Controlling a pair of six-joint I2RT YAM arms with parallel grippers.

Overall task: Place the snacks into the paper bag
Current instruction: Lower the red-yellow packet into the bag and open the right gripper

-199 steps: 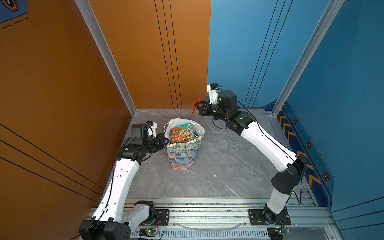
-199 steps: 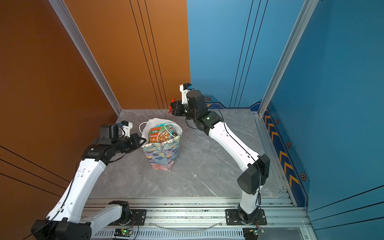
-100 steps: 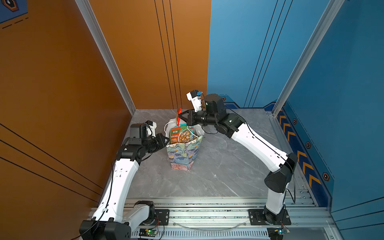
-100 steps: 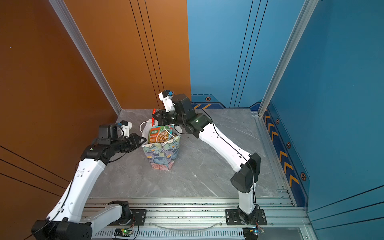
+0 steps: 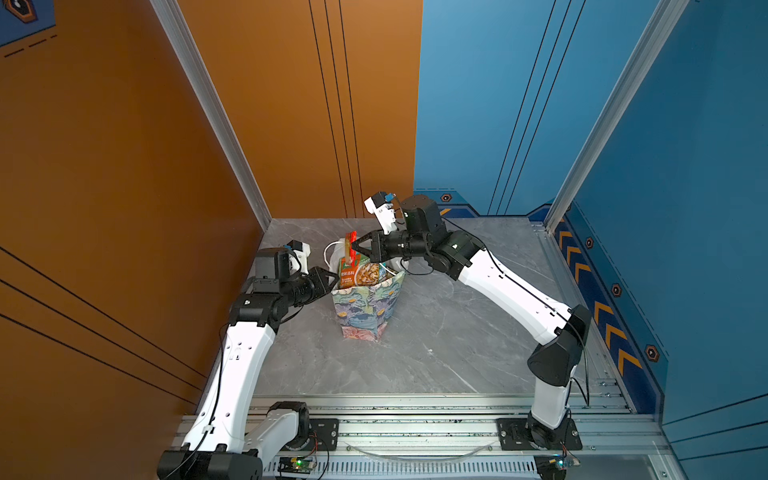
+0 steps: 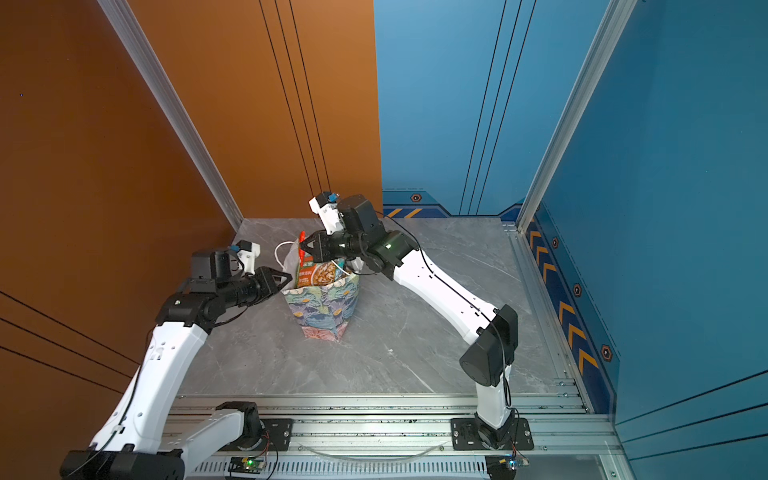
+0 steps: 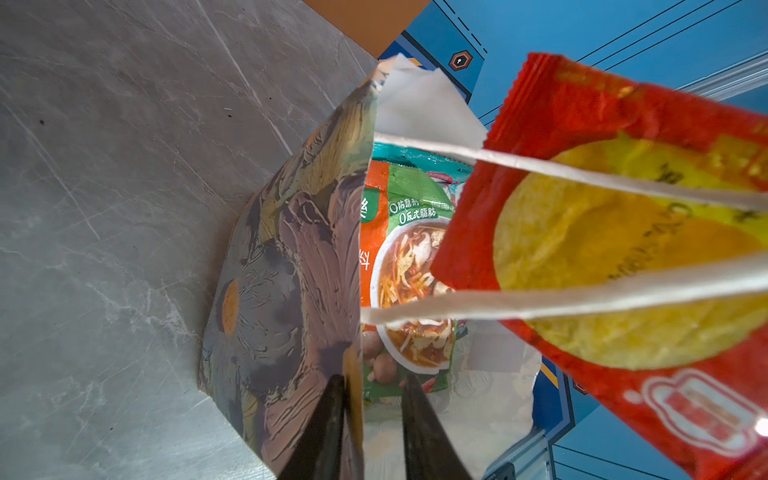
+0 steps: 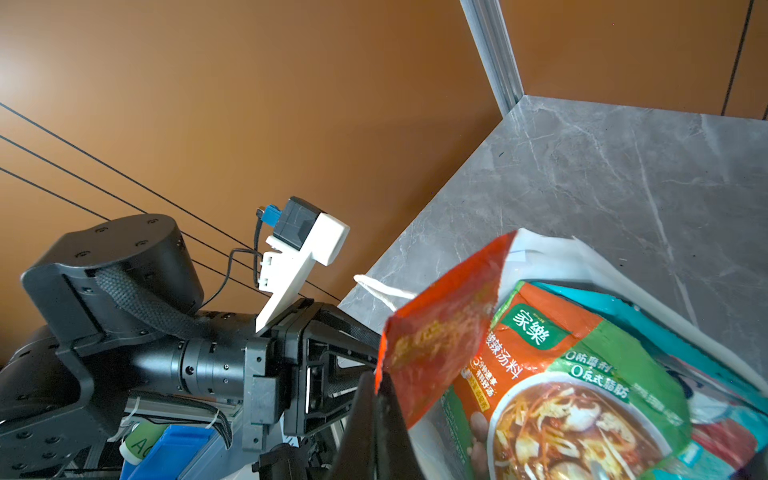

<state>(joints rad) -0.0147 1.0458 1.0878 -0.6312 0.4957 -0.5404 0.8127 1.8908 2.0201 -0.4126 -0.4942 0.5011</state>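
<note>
The floral paper bag (image 5: 368,307) (image 6: 324,307) (image 7: 291,270) stands upright on the grey table. Inside it a green-orange soup sachet (image 5: 359,272) (image 7: 409,249) (image 8: 561,374) leans in front of a teal packet (image 8: 648,316). My right gripper (image 5: 352,251) (image 6: 302,246) (image 8: 378,378) is shut on the corner of a red packet (image 5: 352,243) (image 7: 582,208) (image 8: 440,332), which it holds just above the bag's mouth on its left side. My left gripper (image 5: 334,278) (image 6: 289,279) (image 7: 372,380) straddles the bag's left rim with one finger outside and one inside. Its jaws are slightly apart.
White cord handles (image 7: 582,174) (image 5: 328,253) arch over the bag's mouth, in front of the red packet in the left wrist view. An orange wall (image 5: 124,187) stands close on the left. A half orange, half blue wall closes the back and a blue one the right. An aluminium rail (image 5: 415,415) runs along the front.
My right gripper has carried the red packet from the back of the table leftwards to above the bag's mouth. The left jaws have parted a little at the bag's rim.
</note>
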